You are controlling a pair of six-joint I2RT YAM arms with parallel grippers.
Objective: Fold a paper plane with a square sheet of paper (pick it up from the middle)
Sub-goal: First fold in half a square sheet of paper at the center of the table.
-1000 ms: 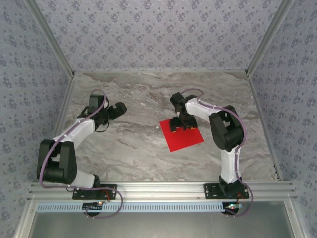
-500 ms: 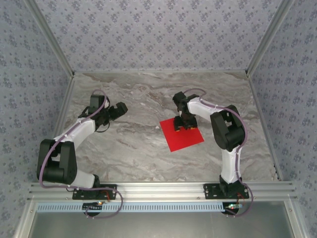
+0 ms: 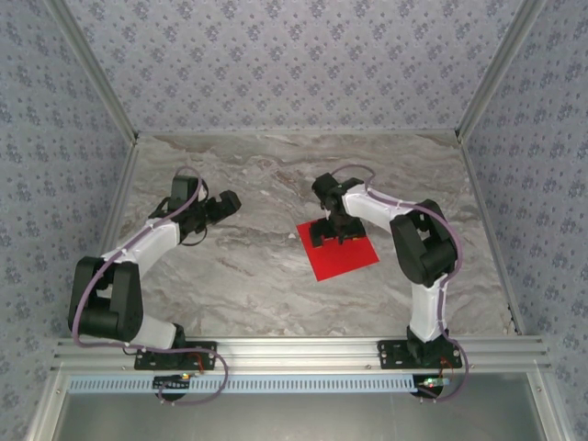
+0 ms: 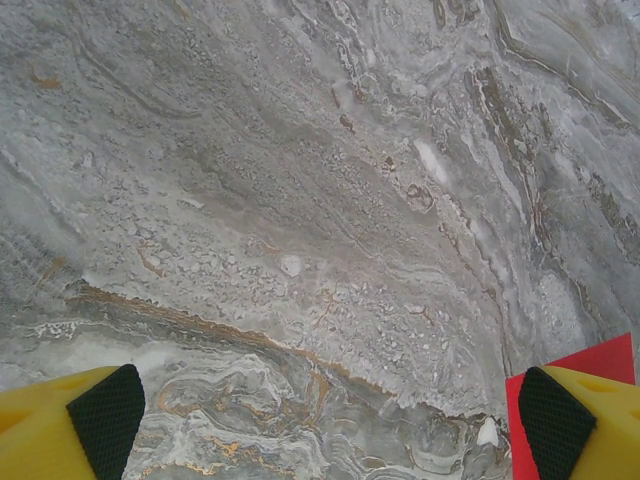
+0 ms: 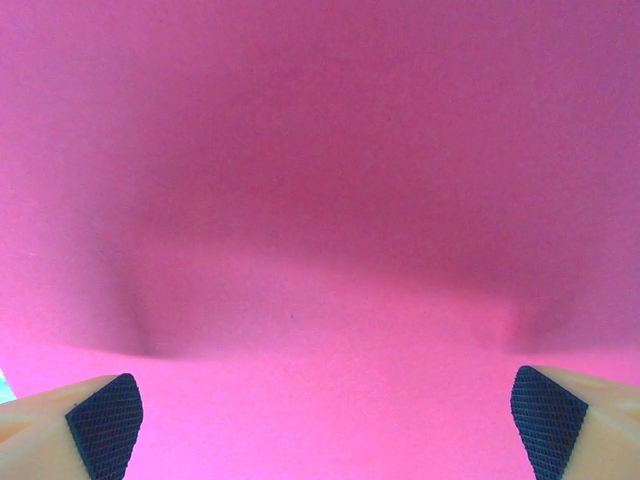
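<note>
From above, the right gripper (image 3: 328, 234) stands with its fingers spread over the far half of the square sheet of paper (image 3: 349, 259), which lies flat on the marble table (image 3: 257, 276) directly beneath it. Compared with a second ago this gripper has slid a little to the left over the sheet, and the sheet itself has not moved. The left gripper (image 3: 227, 204) hangs well apart from the paper, also wide open and empty, and has edged slightly toward it.

In the left wrist view, the left gripper (image 4: 330, 425) has bare marble between its parted fingertips (image 4: 105, 415). A red corner of the sheet (image 4: 590, 358) shows just beyond its right finger.

In the right wrist view, the right gripper (image 5: 325, 420) is fully spread with nothing clamped. The sheet (image 5: 320, 200) spans the space between and ahead of its pads (image 5: 105, 420), very close, with faint dents in its surface.
</note>
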